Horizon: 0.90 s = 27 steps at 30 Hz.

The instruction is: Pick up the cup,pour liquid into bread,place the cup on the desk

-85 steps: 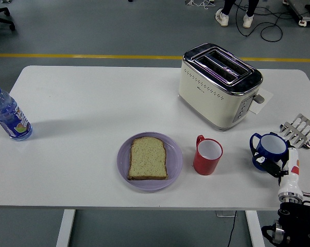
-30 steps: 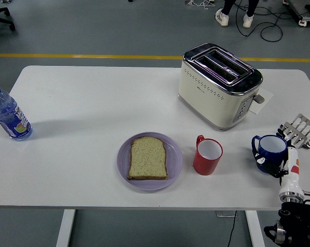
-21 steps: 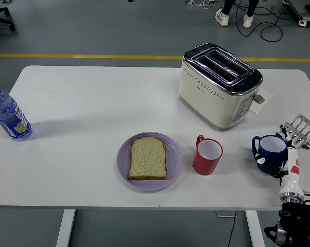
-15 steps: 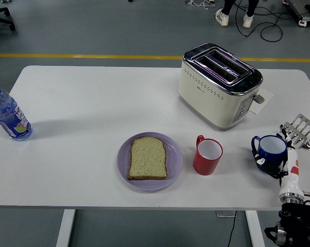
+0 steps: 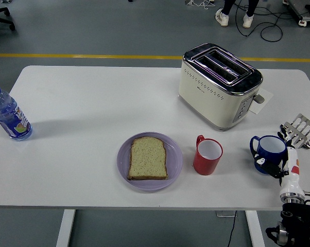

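We see the right hand [image 5: 278, 167] open at the blue cup [image 5: 269, 151] near the bench's [image 5: 93, 103] right edge; bread [image 5: 148, 158] lies near its front edge.

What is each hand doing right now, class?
Left hand: not in view.
Right hand: open at the blue cup at the table's right edge.

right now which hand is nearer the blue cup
Right. The right hand is open at the round blue cup at the table's right edge; the left hand is not in view at all.
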Tool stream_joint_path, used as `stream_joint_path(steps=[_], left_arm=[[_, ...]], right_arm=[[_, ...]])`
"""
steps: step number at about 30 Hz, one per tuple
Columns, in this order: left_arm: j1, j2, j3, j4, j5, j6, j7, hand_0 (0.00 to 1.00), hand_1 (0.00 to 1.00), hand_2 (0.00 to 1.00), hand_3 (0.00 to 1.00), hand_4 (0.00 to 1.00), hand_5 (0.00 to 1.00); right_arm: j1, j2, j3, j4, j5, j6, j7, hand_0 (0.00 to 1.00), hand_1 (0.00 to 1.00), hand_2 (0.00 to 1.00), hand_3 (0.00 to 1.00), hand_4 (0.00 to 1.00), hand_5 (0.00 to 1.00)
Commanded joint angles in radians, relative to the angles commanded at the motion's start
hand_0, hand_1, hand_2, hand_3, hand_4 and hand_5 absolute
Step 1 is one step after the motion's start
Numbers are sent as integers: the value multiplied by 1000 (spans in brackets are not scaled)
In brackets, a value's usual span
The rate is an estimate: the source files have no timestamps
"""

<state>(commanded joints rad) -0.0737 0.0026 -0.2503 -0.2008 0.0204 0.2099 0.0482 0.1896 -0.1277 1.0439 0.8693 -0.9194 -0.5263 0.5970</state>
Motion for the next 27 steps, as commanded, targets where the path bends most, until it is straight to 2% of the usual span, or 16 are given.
stream_joint_path(steps=[5,14,19,27], left_arm=[[-3,1,-4,0,2,0,0,633,645,653,506,241,855],[-5,2,-7,0,3,0,0,634,645,653,506,241,854],[-6,2,-9,0,5,0,0,634,645,653,506,241,854],[-7,2,-10,0,7,0,0,633,646,653,507,241,852]], right_arm=[[-8,-2,18,23,-11,14,8,978,832,980,998,916,2],[-21,-2,49,66,-64,-5,12,975,831,974,998,917,2],[-39,-8,77,134,-100,-18,10,975,831,974,998,917,2],[-49,-14,104,203,-117,-28,14,963,825,964,998,935,18]])
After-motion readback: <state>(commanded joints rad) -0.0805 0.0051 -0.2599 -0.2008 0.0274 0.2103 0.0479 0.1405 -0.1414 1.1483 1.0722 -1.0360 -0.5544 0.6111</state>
